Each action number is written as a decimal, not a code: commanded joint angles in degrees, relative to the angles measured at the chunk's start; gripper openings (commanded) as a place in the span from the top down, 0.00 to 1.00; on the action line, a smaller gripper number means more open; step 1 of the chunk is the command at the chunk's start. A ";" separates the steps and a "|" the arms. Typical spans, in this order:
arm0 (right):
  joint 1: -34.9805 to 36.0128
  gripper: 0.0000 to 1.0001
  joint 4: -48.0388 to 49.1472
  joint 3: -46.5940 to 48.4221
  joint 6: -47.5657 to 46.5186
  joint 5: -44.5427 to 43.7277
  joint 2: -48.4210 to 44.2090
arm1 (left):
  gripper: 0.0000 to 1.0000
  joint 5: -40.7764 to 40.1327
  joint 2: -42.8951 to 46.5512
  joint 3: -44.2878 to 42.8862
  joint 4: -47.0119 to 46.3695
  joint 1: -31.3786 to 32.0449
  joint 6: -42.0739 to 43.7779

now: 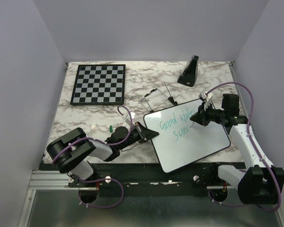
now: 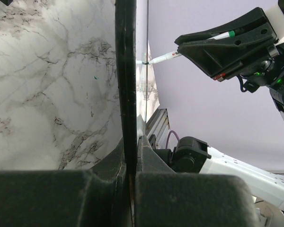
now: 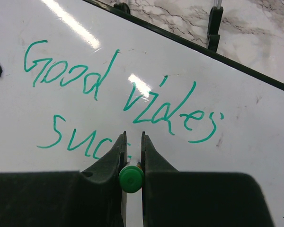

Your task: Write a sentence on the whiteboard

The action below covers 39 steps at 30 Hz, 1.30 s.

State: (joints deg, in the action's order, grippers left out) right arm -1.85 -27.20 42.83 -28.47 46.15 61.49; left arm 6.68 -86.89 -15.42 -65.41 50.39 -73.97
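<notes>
I'm writing the sentence [image 3: 118,101] on the whiteboard [image 1: 199,149].
My right gripper [image 1: 197,118] is clenching the green marker [image 3: 131,178]; my left gripper [image 1: 147,133] is pinching the board's rim.

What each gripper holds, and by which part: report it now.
Left gripper clamps the whiteboard by its black left rim, near the far corner. Right gripper clamps a green marker by the barrel, writing tip sticking out toward the board.

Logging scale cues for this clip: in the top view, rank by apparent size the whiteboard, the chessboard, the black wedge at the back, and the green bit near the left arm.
1. whiteboard
2. chessboard
3. black wedge
4. green bit, by far the smallest
</notes>
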 commanded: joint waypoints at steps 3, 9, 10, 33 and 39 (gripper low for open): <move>-0.61 0.99 2.76 0.33 1.22 -3.61 -0.15 | 1.00 -2.99 1.02 -0.93 -4.29 0.32 3.57; -0.61 1.00 4.52 0.24 1.92 -3.88 0.03 | 1.00 -2.99 0.85 -1.01 -4.29 0.32 3.57; -0.61 0.99 4.70 0.24 2.01 -3.70 0.03 | 1.00 -2.90 0.76 -1.10 -4.29 0.32 3.57; -0.53 0.99 -6.02 1.20 -6.41 4.12 0.73 | 1.00 -3.07 0.76 -0.93 -4.55 0.32 3.40; -0.53 0.99 -8.57 1.20 -7.30 1.23 0.03 | 1.00 -2.99 0.41 -1.02 -4.90 0.32 3.40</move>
State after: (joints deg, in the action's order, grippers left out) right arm -2.11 -31.07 43.13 -33.47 49.50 61.80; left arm 6.66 -86.89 -15.42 -65.39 50.39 -74.00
